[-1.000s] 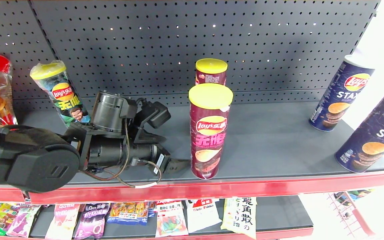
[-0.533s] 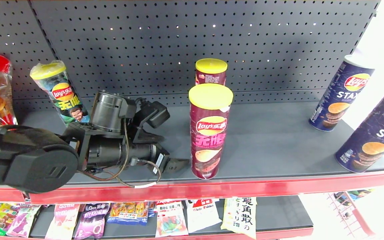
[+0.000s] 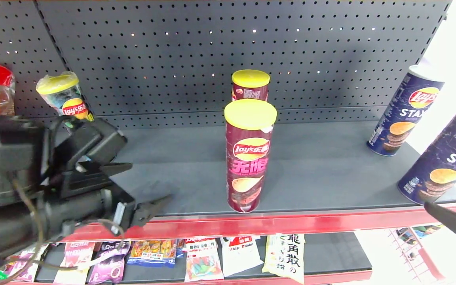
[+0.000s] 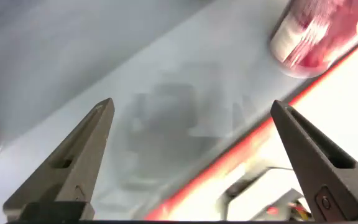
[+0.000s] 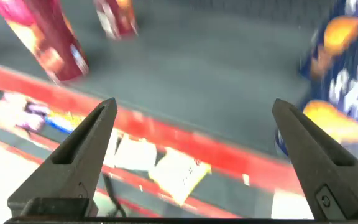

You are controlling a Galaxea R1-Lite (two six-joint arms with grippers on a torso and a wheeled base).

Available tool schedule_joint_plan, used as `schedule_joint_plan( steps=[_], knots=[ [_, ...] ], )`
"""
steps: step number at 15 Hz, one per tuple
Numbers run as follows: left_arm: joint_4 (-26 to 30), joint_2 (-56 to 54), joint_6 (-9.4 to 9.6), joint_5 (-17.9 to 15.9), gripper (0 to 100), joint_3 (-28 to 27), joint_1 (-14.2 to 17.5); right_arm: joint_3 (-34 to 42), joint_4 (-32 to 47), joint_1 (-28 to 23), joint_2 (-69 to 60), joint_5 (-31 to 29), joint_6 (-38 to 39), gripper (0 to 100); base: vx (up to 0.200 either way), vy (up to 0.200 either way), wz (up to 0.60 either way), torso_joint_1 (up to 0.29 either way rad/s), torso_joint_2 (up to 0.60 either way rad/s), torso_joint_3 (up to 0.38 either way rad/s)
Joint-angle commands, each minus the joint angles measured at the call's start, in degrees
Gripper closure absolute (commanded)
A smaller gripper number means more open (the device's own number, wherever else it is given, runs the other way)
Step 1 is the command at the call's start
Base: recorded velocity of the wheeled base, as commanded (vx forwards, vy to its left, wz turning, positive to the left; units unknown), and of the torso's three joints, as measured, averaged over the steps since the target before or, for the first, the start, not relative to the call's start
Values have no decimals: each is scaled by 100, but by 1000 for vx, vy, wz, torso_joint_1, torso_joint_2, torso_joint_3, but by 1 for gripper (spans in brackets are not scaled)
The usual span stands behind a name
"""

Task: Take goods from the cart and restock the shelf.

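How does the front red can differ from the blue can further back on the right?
The red can is maroon; the blue can is navy. The red can's lid is yellow, the blue can's looks pale. The red can stands mid-shelf at the front edge; the blue can farther back, near the right end. Both are tall tubes on one shelf.

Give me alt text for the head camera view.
A maroon chip can with a yellow lid stands near the front edge of a grey shelf, a second one behind it. The open left hand hovers at the shelf's left front, the open right hand by two blue cans at right.
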Motion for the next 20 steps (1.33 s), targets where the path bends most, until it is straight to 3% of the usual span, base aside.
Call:
schedule_joint_plan(
  steps=[1,4,7,10,17,20],
  knots=[
    [526,-2029,111,437,0,813,-10,460,-28,-105,-66,49,-32,0,0,0,0,0,0,0],
    [562,-2416,76,569,0,866,333,319,-28,-554,198,-30,-94,0,0,0,0,0,0,0],
    [535,-2539,366,630,0,963,561,442,-63,-1072,224,-12,-463,0,0,0,0,0,0,0],
    [526,-2750,366,657,0,1130,649,389,-63,-1090,224,-21,-586,0,0,0,0,0,0,0],
    [526,-3075,383,648,0,1490,675,416,-63,-1160,145,-30,-744,0,-200,0,0,5,1,2],
    [518,-3136,410,648,0,1543,675,425,-63,-1169,136,-30,-744,0,0,0,0,0,0,0]
  ],
)
